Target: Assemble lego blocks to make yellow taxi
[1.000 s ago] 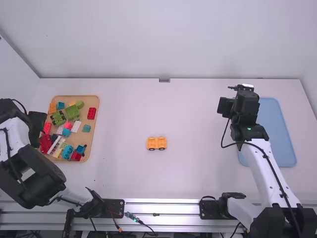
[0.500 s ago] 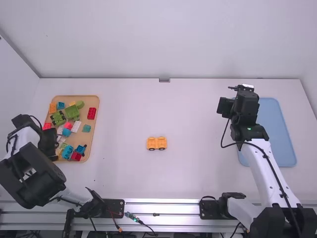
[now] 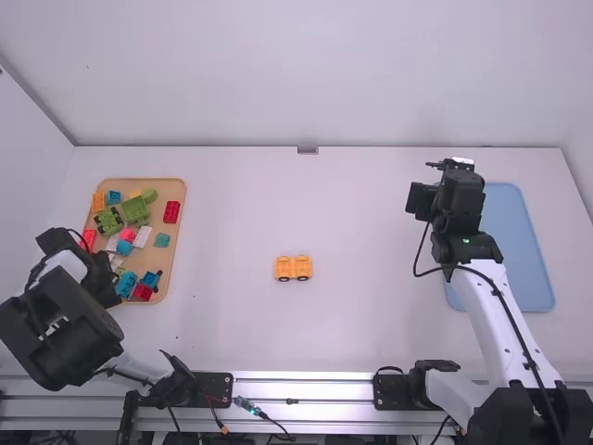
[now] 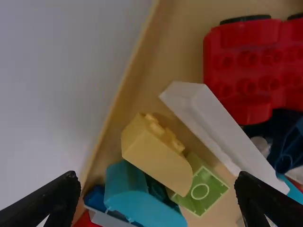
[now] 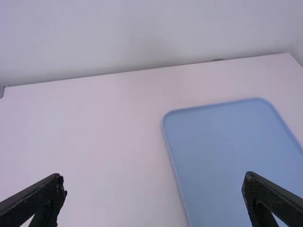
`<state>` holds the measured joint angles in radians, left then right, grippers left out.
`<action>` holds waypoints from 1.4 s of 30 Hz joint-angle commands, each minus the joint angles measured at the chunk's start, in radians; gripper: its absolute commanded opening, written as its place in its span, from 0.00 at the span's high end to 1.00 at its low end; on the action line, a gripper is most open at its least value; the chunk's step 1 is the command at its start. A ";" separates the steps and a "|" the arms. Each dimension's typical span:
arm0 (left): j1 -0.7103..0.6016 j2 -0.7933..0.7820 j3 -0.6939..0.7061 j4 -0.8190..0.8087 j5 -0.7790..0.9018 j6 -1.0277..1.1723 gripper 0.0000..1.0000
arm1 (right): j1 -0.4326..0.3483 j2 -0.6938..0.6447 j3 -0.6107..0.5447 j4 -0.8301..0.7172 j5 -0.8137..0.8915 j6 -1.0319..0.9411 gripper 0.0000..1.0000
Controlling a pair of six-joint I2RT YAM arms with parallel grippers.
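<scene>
Nearward over the tray (image 4: 180, 52) moved my left gripper (image 4: 156, 176), spread wide. Fetching the yellow block (image 4: 156, 156) probably required lowering, then pinching.

A white tabletop (image 3: 371, 324) spreads out in front of me, flat and smooth. Along its far edge I face a plain pale back wall (image 3: 306, 74), with a small grey fitting (image 3: 308, 149) near the middle of the join. A left wall (image 3: 26, 139) and a right wall (image 3: 585, 153) flank me. Silver rails (image 3: 306, 401) line my near edge. Soft light falls on it all.
</scene>
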<state>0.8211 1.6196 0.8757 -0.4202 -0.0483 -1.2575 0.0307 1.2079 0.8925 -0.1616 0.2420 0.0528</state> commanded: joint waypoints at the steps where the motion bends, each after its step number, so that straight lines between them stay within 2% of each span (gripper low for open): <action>1: 0.010 0.011 -0.011 0.008 -0.044 -0.032 0.11 | 0.004 0.002 0.024 -0.003 -0.003 -0.001 0.01; 10: 0.010 0.080 0.026 0.033 -0.013 -0.029 0.11 | 0.003 0.002 0.024 -0.003 -0.010 0.002 0.01; 17: 0.010 0.162 0.149 -0.070 0.031 -0.008 0.12 | 0.002 0.002 0.024 -0.003 -0.010 0.003 0.02; 21: 0.010 0.162 0.156 -0.064 0.033 0.013 0.12 | 0.002 0.002 0.024 -0.003 -0.010 0.003 0.01; 29: 0.009 0.162 0.161 -0.074 -0.002 0.011 0.27 | 0.002 0.002 0.024 -0.004 -0.010 0.002 0.01; 30: 0.011 0.162 0.156 -0.075 -0.012 0.011 0.35 | 0.002 0.002 0.024 -0.004 -0.010 0.003 0.01; 33: 0.007 0.162 0.146 -0.069 -0.021 0.011 0.46 | 0.002 0.002 0.024 -0.004 -0.010 0.002 0.01; 35: 0.008 0.162 0.144 -0.068 -0.021 0.011 0.49 | 0.002 0.002 0.024 -0.004 -0.010 0.002 0.01; 39: 0.007 0.162 0.144 -0.068 -0.020 0.017 0.45 | 0.002 0.002 0.023 -0.005 -0.010 0.003 0.01; 41: 0.003 0.162 0.144 -0.074 -0.021 0.019 0.34 | 0.002 0.002 0.023 -0.004 -0.010 0.002 0.01; 42: 0.003 0.162 0.144 -0.076 -0.020 0.018 0.33 | 0.002 0.002 0.023 -0.004 -0.010 0.002 0.01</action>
<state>0.8227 1.7756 1.0256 -0.4877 -0.0570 -1.2495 0.0307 1.2079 0.8925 -0.1646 0.2340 0.0513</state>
